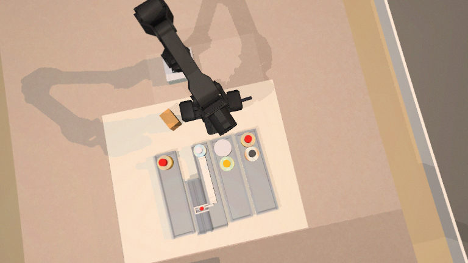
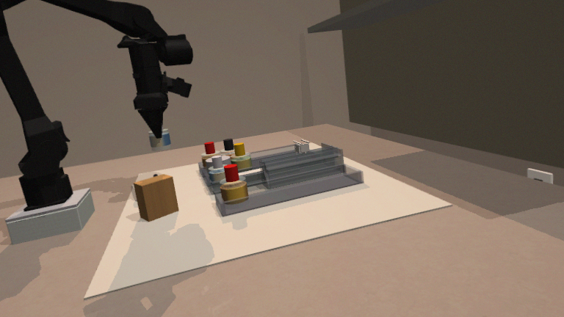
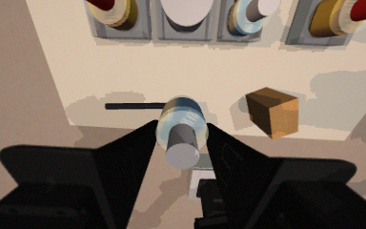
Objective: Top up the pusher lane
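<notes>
Matching jar aloft, sprung lane next

The gripper (image 2: 158,136) (image 3: 182,125) grips the blue-banded, grey-capped jar (image 2: 160,138) (image 3: 182,121), raised above the pale mat (image 1: 138,191) (image 2: 266,230) (image 3: 143,62). The carry seems in hand. Farther off, its lookalike, the white-capped jar (image 1: 199,150) (image 2: 217,169) (image 3: 245,19), stands at the sprung lane's (image 1: 220,224) front; next, the move should line up there, then ease that jar back against the pusher.

Seen from above, shows four lanes (image 1: 179,204) (image 2: 291,198) (image 3: 154,29) side by side on a mat (image 1: 289,212) (image 2: 291,230) (image 3: 143,67). Left to right, holds a front jar (image 1: 164,162) (image 2: 233,192) (image 3: 329,19), another front jar (image 1: 199,150) (image 2: 217,173) (image 3: 244,19), a disc (image 1: 222,147) (image 3: 187,10) before a jar (image 1: 226,163) (image 2: 241,161), then two jars (image 1: 247,139) (image 2: 208,156) (image 3: 114,14) in line. Before the lanes, has a block (image 1: 169,119) (image 2: 158,197) (image 3: 283,114) left, a rod (image 1: 246,99) (image 3: 135,106) right.
</notes>
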Available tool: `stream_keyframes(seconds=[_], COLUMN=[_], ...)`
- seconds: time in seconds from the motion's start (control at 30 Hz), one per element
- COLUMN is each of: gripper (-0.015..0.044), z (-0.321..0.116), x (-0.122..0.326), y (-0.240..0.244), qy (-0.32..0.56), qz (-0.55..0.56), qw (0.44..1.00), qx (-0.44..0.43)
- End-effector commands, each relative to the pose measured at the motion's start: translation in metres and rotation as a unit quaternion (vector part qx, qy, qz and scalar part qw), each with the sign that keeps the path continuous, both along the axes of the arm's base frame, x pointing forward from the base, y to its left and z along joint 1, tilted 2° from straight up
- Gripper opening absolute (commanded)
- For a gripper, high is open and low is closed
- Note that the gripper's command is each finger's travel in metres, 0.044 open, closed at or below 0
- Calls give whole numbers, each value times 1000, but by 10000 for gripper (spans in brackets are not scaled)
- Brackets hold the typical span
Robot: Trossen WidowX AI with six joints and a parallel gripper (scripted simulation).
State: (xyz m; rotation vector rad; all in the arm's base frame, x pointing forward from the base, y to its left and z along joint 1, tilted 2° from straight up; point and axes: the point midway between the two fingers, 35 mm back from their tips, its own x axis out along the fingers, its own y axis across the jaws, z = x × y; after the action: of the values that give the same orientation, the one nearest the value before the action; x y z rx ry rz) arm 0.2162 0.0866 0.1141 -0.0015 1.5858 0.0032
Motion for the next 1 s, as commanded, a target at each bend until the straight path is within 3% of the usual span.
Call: stream_keyframes(seconds=[0.0, 0.73, 0.97], gripper=[0, 0, 0], z=[4, -43, -52], x=[2, 63, 65], y=[-1, -78, -81], qy=[-4, -6, -6], qz=[-2, 24, 25], qw=[1000, 1000, 1000], qx=[0, -3, -3])
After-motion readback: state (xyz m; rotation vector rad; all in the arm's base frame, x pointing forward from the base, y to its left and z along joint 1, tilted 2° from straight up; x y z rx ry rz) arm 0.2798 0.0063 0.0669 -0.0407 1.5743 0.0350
